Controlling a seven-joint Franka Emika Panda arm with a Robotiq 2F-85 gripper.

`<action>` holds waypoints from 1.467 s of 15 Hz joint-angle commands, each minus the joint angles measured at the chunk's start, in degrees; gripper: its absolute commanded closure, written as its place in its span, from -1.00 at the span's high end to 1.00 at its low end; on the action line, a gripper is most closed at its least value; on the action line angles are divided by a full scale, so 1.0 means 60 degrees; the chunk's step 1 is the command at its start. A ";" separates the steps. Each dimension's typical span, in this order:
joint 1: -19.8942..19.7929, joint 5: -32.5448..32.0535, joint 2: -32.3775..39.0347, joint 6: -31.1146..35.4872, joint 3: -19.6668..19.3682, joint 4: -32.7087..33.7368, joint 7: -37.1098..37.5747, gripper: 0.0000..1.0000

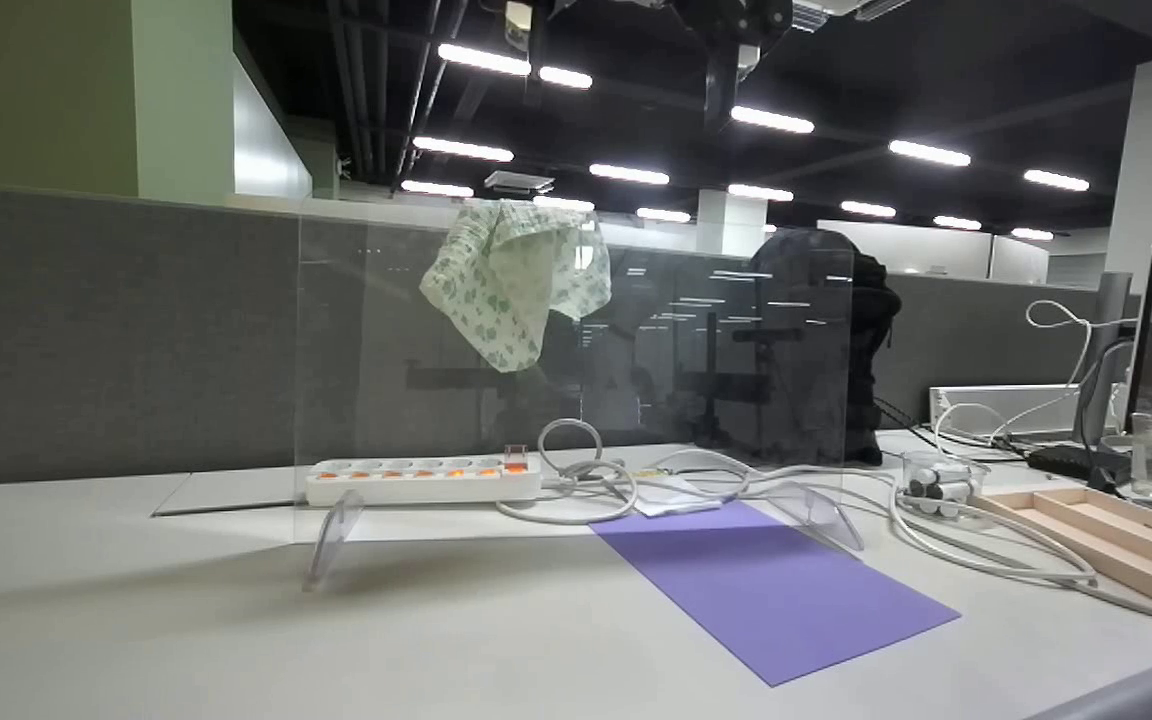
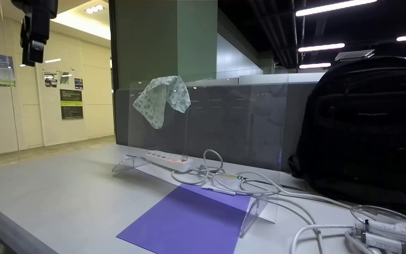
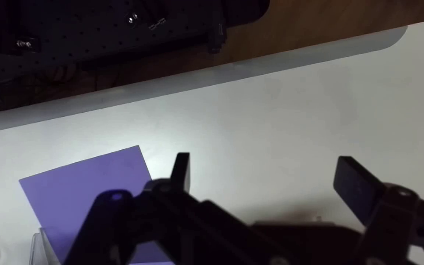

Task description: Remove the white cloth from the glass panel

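Note:
A white cloth with a green leaf pattern [image 1: 511, 290] hangs draped over the top edge of the clear glass panel [image 1: 376, 400]. In an exterior view the cloth [image 2: 155, 102] hangs over the panel [image 2: 231, 123] towards its far end. The panel stands upright on clear feet. My gripper [image 1: 626, 95] is open and empty, above the level of the panel's top edge and apart from the cloth. It also shows at the upper left in an exterior view [image 2: 33, 53]. In the wrist view its fingers [image 3: 262, 160] are wide apart over the table; the cloth is out of view there.
A purple sheet [image 1: 776, 590] lies partly under the panel. A white power strip [image 1: 426, 482] and looped cables [image 1: 596, 490] lie behind it. A black backpack [image 2: 368, 134], a clear cup of batteries [image 2: 386, 233] and a wooden tray [image 1: 1116, 540] are also on the table.

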 commanded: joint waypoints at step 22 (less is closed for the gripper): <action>-0.1324 -0.2115 0.2891 0.5327 -0.0731 0.1375 0.1415 1.00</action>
